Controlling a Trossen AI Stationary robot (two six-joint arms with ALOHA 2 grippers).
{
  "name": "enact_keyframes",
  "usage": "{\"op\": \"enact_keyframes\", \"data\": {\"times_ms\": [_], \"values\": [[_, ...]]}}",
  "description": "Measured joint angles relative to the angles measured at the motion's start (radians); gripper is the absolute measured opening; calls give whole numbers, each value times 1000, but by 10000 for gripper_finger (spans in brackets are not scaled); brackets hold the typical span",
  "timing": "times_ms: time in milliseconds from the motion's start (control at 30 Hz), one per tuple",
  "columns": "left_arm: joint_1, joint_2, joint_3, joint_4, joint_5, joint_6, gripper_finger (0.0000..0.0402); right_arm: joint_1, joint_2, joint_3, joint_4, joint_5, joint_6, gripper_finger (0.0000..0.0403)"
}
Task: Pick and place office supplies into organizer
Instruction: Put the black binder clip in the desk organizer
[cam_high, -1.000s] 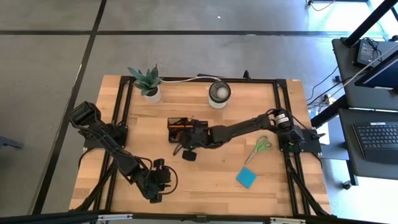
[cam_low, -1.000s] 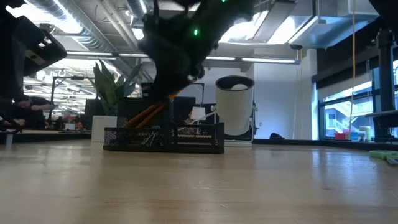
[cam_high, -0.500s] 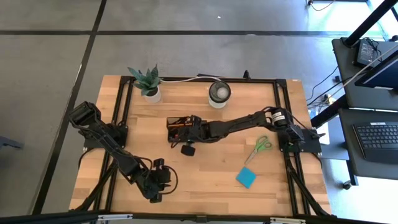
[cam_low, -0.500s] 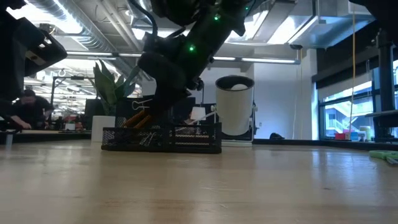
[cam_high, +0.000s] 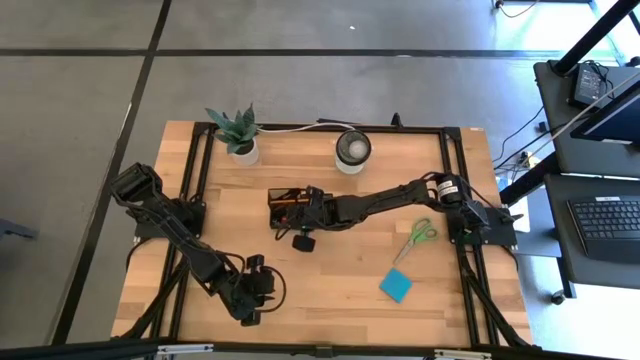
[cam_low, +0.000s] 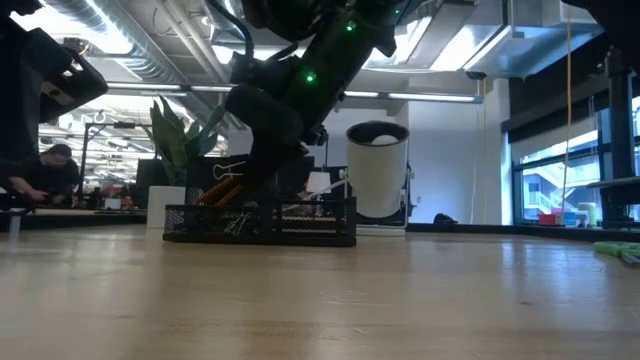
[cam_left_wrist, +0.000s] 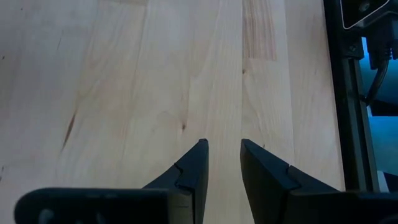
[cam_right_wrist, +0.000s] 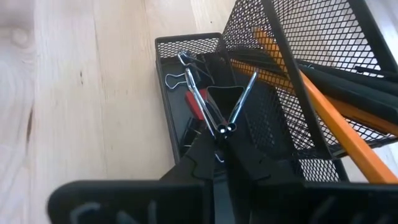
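Observation:
The black mesh organizer (cam_high: 284, 206) stands mid-table, holding orange pencils (cam_right_wrist: 292, 71), black pens, a red eraser (cam_right_wrist: 198, 107) and a loose clip (cam_right_wrist: 179, 77). My right gripper (cam_right_wrist: 225, 138) reaches over its low front compartment and is shut on a black binder clip (cam_right_wrist: 221, 99); it also shows in the high view (cam_high: 300, 212) and the low view (cam_low: 262, 172). Green-handled scissors (cam_high: 420, 237) and a blue sticky-note pad (cam_high: 395, 286) lie flat on the table to the right. My left gripper (cam_left_wrist: 222, 158) hovers over bare wood near the front left (cam_high: 256, 290), slightly open and empty. My right gripper pinches the binder clip's two wire handles at their joined ends (cam_right_wrist: 224, 128) between its two fingers. The fingers slant down from the table's right side. The clip's black body hangs ahead of the fingers inside the organizer's low compartment; whether it touches the floor, I cannot tell.
A potted plant (cam_high: 237, 133) and a round black-rimmed white cup (cam_high: 352, 149) stand at the far edge behind the organizer. The organizer's tall mesh section (cam_right_wrist: 311, 56) rises right beside my right gripper. Bare wood lies along the near side and left.
My right gripper has gone toward the table's far edge and down with the clip, from in front of and above the organizer into its low compartment. In the last half second it has kept nearly still.

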Motion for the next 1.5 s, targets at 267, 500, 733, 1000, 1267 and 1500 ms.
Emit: {"op": "enact_keyframes", "data": {"times_ms": [267,500,733,1000,1267,1500], "values": [[0,0,0,0,0,0,86,0,0,-1,-2,-2,14,21],[0,0,0,0,0,0,86,0,10,-1,-2,2,19,21],[0,0,0,0,0,0,86,0,24,-1,-3,10,16,21],[0,0,0,1,1,-1,86,0,23,-1,-10,-18,17,21],[0,0,0,2,2,-1,86,14,24,-2,-23,-25,-51,21],[0,0,0,4,2,-1,86,16,26,-2,-15,6,-34,21]]}}
